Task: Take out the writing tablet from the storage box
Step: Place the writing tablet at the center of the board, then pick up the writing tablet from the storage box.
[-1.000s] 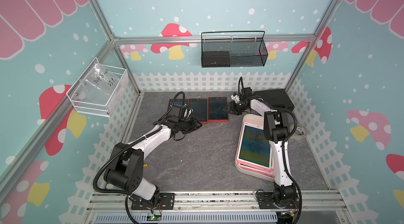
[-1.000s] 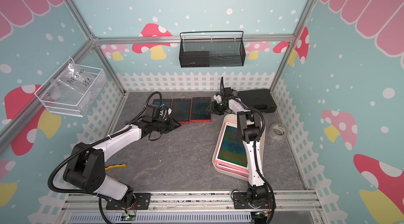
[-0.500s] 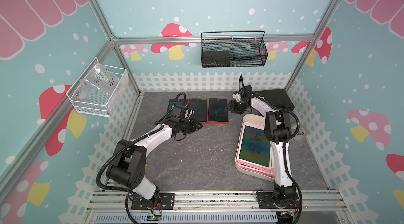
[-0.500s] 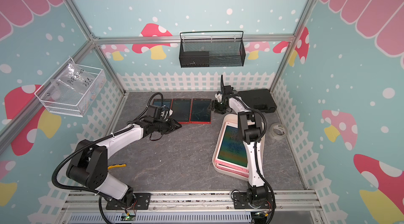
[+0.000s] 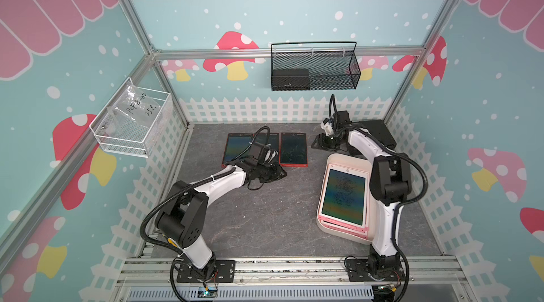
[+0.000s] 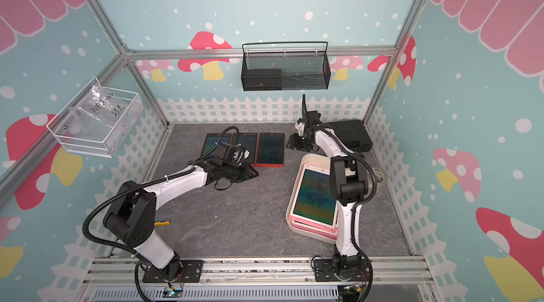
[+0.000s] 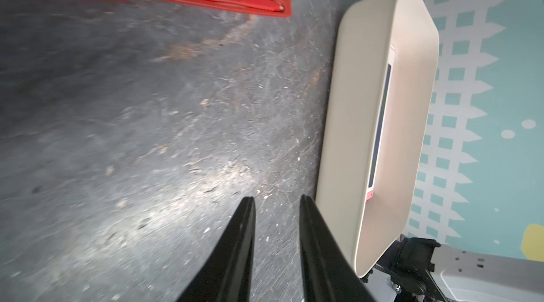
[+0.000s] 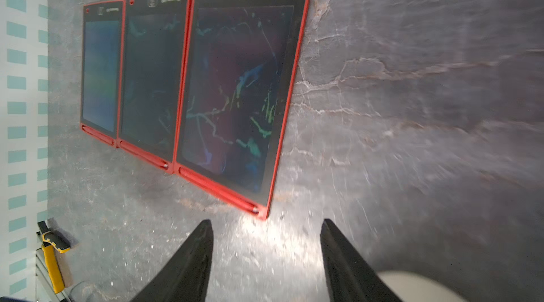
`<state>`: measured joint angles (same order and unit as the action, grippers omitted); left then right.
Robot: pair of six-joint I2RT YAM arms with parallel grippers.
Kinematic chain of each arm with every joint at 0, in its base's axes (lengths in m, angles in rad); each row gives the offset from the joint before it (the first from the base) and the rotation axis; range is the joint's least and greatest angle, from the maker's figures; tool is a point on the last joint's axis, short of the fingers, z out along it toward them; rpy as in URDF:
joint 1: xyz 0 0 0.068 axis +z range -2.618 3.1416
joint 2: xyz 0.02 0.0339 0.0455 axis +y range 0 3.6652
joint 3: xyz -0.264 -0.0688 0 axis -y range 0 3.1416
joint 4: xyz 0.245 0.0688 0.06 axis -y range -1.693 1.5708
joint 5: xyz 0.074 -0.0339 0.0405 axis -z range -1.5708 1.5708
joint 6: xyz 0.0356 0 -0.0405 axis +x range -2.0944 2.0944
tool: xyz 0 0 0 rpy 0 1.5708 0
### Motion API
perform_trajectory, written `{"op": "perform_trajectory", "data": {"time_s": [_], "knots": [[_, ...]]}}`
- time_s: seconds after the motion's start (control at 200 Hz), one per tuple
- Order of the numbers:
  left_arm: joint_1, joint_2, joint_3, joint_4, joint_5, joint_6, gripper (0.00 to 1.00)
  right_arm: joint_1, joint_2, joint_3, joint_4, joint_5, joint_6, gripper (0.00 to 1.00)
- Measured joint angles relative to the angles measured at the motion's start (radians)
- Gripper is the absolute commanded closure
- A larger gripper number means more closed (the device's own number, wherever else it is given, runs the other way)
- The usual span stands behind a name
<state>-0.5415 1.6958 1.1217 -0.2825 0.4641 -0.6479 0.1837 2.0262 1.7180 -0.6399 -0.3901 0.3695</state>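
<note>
The cream storage box sits on the right of the table beside my right arm's base. Pink-framed writing tablets lie stacked in it, screen up. Only a thin edge of a tablet shows over the wall in the left wrist view. Three red-framed tablets lie side by side at the back. My left gripper hovers just in front of them, narrowly open and empty. My right gripper is open and empty, right of the red tablets and behind the box.
A black case lies in the back right corner behind my right arm. A black mesh basket hangs on the back wall and a white wire basket on the left wall. A yellow-and-black tool lies by my left arm's base.
My left gripper has drawn off the red tablets, moving right and a little toward the front. The right gripper has risen and moved right.
</note>
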Motion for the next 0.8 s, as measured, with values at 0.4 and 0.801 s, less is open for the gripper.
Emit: {"op": "perform_trajectory", "data": {"time_s": [0.4,0.801], "knots": [[-0.319,0.306,0.531,-0.258,-0.155,0.102,0.68,-0.122,-0.628,-0.580,0.156,0.251,0.042,0.36],[-0.480,0.658,1.089,-0.668,-0.414,0.167,0.65,-0.269,-0.857,-0.796,0.159,0.306,0.058,0.31]]}}
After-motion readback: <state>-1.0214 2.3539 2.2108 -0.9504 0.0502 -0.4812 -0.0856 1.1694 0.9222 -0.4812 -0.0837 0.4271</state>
